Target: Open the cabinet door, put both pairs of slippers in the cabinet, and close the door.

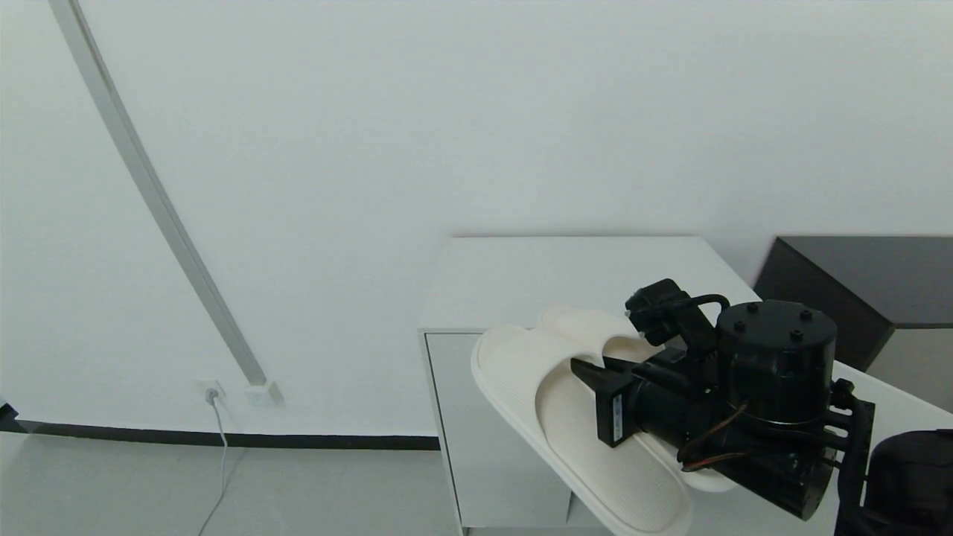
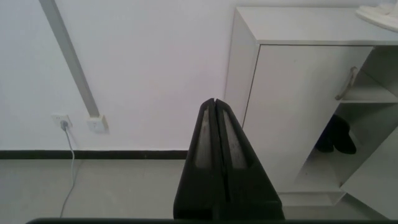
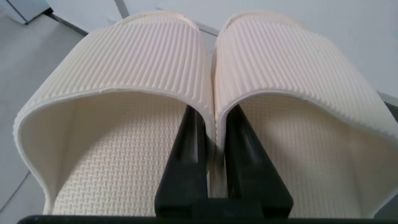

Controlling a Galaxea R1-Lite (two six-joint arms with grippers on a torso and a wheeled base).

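Now, slippers (image 1: 573, 417): cream pair held side by side, with ribbed straps, finely embossed footbeds and rounded toes. They're up off the floor, tilted, in front of the cabinet's top front edge.
Right end effector (image 3: 211, 124): one black finger is inside each slipper, pinching the two touching strap walls together, a firm grip on the pair.
Cabinet (image 1: 566, 275): white and boxy with a smooth flat top; door panel (image 2: 298, 112) with a slim curved handle (image 2: 347, 84), and an open compartment just beside it.
Inside: a pale shelf (image 2: 373, 94), with dark footwear (image 2: 336, 134) below it.
Left end effector (image 2: 215, 109): tapered black fingers pressed flat together with nothing between them, facing the cabinet's side.
Around: a slanting grey strip (image 1: 149, 186) on the white wall, a wall socket (image 1: 211, 391) with a cable, and a dark block (image 1: 856, 275) beside the cabinet.
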